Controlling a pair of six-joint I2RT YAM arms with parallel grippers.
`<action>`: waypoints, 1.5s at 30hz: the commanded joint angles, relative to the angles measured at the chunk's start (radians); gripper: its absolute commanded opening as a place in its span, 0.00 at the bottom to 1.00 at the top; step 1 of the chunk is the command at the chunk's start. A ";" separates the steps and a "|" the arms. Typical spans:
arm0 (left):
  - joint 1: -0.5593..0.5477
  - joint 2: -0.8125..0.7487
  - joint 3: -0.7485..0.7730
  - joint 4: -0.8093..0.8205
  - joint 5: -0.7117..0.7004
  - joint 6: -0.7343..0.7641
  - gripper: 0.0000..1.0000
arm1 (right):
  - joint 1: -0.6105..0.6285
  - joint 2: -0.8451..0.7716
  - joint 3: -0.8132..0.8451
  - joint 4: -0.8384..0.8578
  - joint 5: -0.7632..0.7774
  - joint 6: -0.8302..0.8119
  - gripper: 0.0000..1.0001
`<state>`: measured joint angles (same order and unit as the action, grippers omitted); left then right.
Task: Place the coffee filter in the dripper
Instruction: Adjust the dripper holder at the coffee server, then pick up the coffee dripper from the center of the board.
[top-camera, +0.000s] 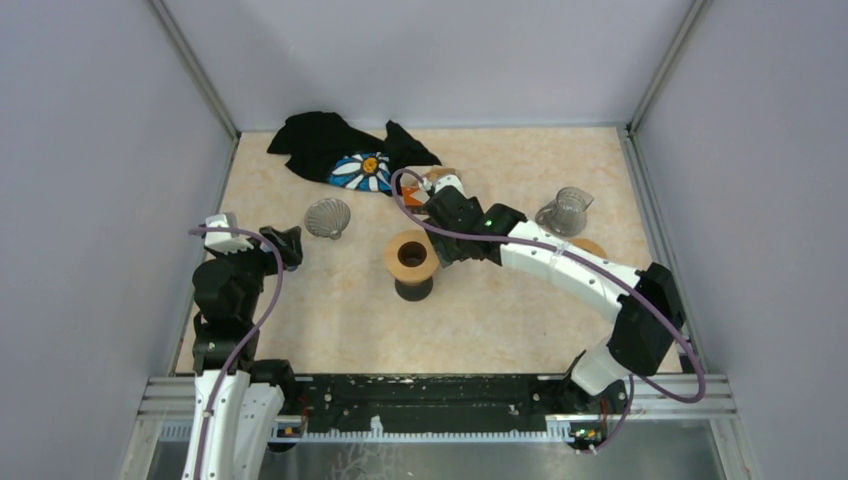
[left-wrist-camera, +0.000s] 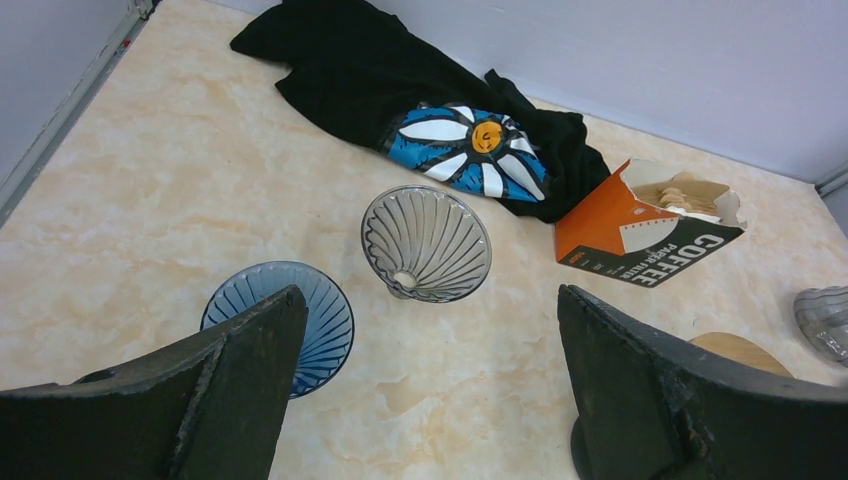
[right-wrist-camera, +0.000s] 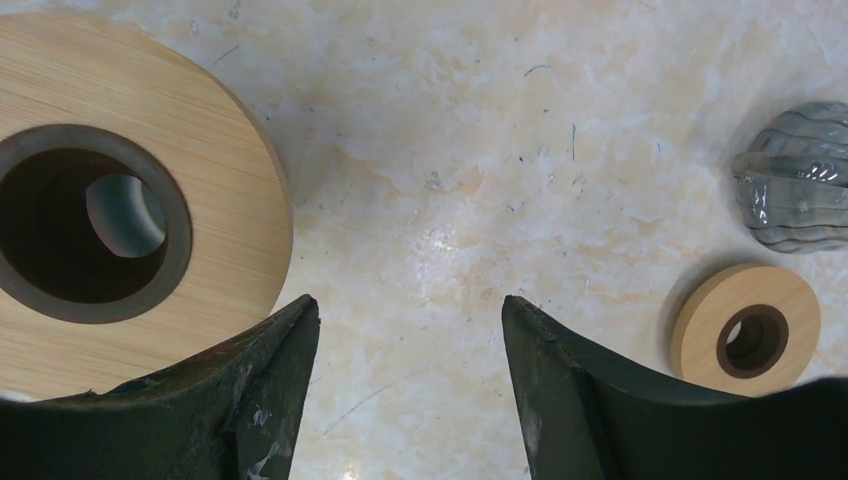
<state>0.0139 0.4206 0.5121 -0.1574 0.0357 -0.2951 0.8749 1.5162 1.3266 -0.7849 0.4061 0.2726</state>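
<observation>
Several paper filters (left-wrist-camera: 685, 197) sat packed inside an open orange box (left-wrist-camera: 640, 235) printed for coffee paper filters, lying on the marble-patterned table (top-camera: 500, 330) right beside a crumpled black cloth (left-wrist-camera: 340, 70) with a blue and white daisy print. None of the filters had reached a dripper. Nearest the box, a clear ribbed glass dripper (left-wrist-camera: 427, 243) stood upright with its mouth facing up, and a blue dripper (left-wrist-camera: 300, 310) sat close to it, partly hidden behind the left finger. The left gripper (left-wrist-camera: 430, 330) hung above these two with its jaws spread wide and nothing between them. Nearer the middle of the table stood a wooden ring stand (top-camera: 411, 262) on a dark base. The right gripper (right-wrist-camera: 405, 320) hovered just beside it, jaws parted and empty over bare tabletop. Further right lay a smaller wooden ring (right-wrist-camera: 745, 328), with a grey glass jug (right-wrist-camera: 795, 175) near it.
</observation>
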 joint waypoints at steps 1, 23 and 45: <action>0.006 0.002 0.023 0.025 0.015 -0.002 0.99 | -0.003 0.001 -0.004 0.048 -0.013 0.018 0.68; 0.008 0.001 0.023 0.025 0.016 -0.002 0.99 | -0.004 0.001 0.002 0.068 -0.046 0.022 0.68; 0.008 0.140 0.087 -0.083 -0.125 -0.042 0.99 | -0.005 -0.314 -0.229 0.287 0.071 0.010 0.73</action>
<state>0.0158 0.5243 0.5461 -0.1963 -0.0063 -0.3038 0.8745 1.2976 1.1511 -0.6178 0.4240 0.2825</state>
